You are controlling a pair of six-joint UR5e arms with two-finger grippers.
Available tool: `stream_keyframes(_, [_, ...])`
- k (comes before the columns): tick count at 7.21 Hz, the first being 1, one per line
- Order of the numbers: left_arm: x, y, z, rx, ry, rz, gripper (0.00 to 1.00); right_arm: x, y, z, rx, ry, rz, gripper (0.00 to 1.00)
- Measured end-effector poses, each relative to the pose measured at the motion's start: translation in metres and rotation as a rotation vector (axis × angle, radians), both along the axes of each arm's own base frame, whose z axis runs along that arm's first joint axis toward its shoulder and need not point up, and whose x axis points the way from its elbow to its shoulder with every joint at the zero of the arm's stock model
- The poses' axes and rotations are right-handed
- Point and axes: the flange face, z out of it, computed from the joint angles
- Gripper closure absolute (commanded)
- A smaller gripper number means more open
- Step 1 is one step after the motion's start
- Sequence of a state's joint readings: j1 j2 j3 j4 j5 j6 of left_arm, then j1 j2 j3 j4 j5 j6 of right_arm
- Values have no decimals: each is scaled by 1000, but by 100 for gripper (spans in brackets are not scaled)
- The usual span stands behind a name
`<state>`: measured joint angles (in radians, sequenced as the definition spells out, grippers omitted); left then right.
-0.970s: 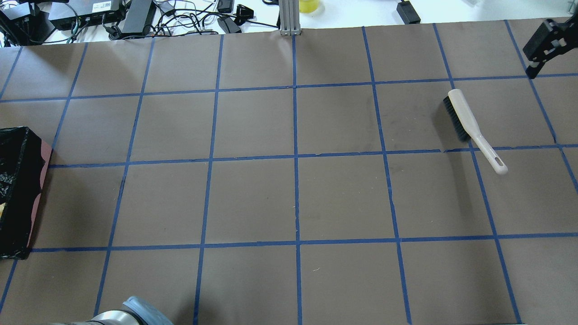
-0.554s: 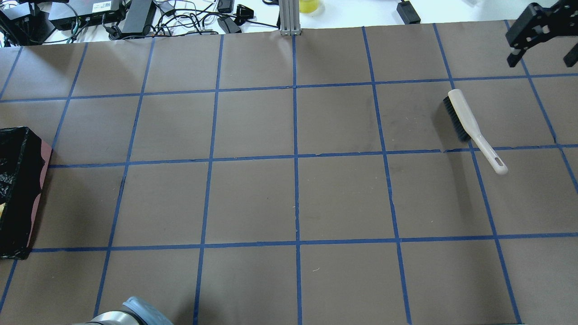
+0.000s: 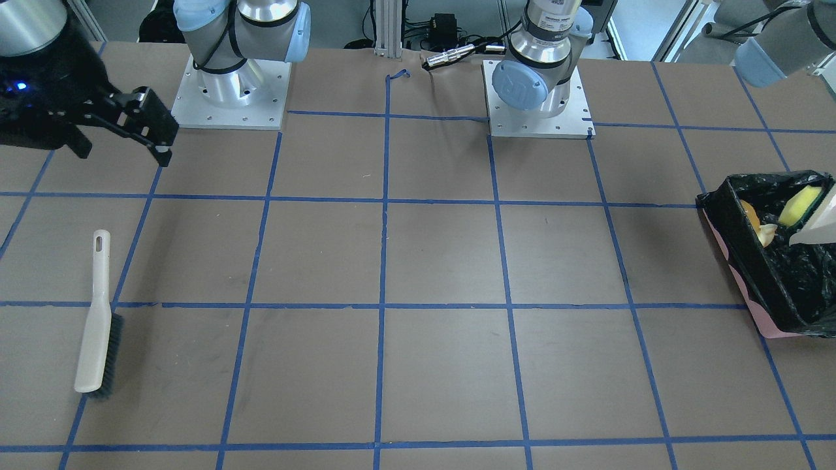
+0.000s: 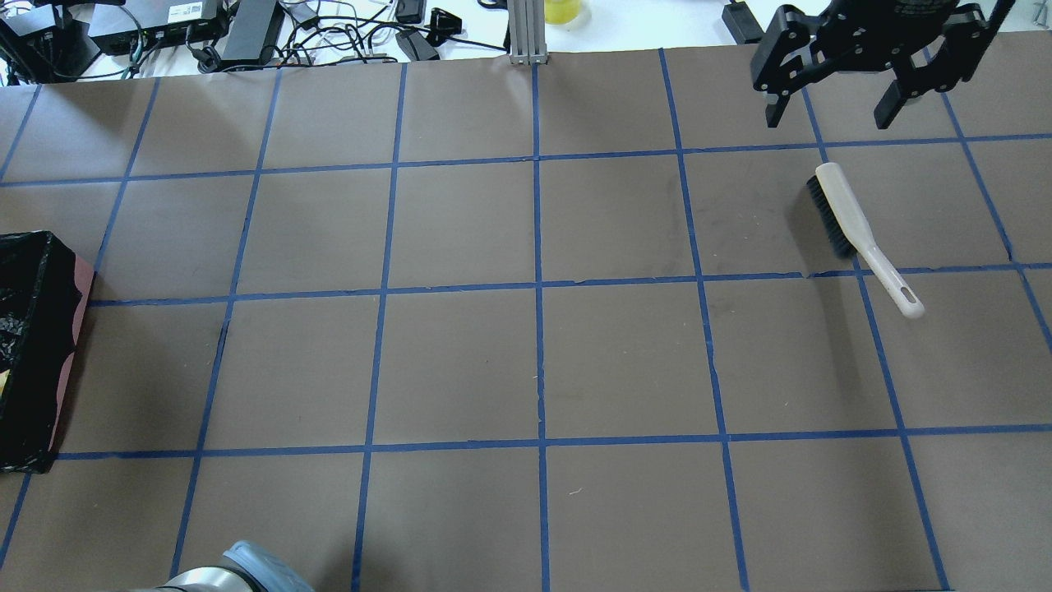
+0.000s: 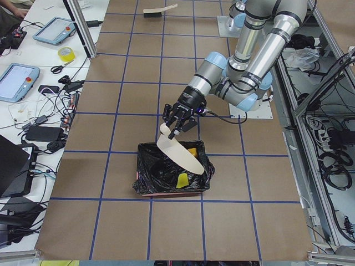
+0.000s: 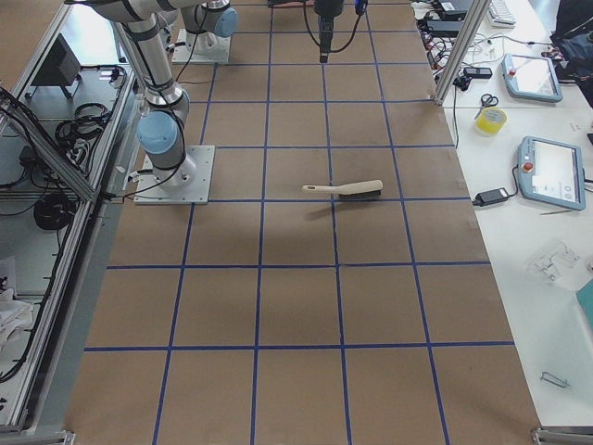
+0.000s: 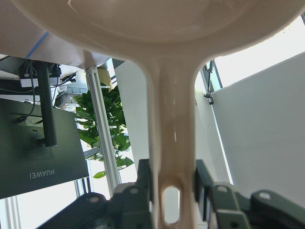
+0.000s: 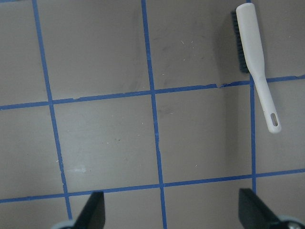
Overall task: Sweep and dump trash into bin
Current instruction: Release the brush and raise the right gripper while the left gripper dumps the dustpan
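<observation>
The pink bin with its black bag (image 3: 744,261) stands at the table's left end; it also shows in the overhead view (image 4: 37,345) and the left view (image 5: 166,188). Inside lie the yellow wedge (image 3: 800,203), the golden-brown lump (image 3: 750,215) and the cream crescent (image 3: 768,234). My left gripper (image 7: 171,191) is shut on the handle of the beige dustpan (image 5: 178,154), held tilted over the bin. My right gripper (image 4: 830,115) is open and empty, high above the table beyond the brush head. It also shows in the front view (image 3: 121,153).
A beige brush with black bristles (image 4: 851,226) lies on the brown paper at the right side, also in the right wrist view (image 8: 255,57). Cables and power boxes (image 4: 246,33) lie past the table's far edge. Both arm bases (image 3: 539,91) stand at the near edge.
My right gripper has moved leftward in the overhead view, from the far right edge to above the brush's head end. The brush and the bin have not moved.
</observation>
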<state>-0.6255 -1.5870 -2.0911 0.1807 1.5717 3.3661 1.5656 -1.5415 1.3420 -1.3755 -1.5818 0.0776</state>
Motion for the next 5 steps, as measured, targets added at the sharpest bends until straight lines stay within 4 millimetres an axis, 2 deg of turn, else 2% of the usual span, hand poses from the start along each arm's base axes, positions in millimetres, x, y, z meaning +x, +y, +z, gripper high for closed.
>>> stream_keyframes(3, [4,-6,4,40,52,-32,100,6,13,-15,17,0,13,0])
stream_keyframes(5, [24,-23,25,148,230,-42,100,6,21,-12,-3,-5,15,0])
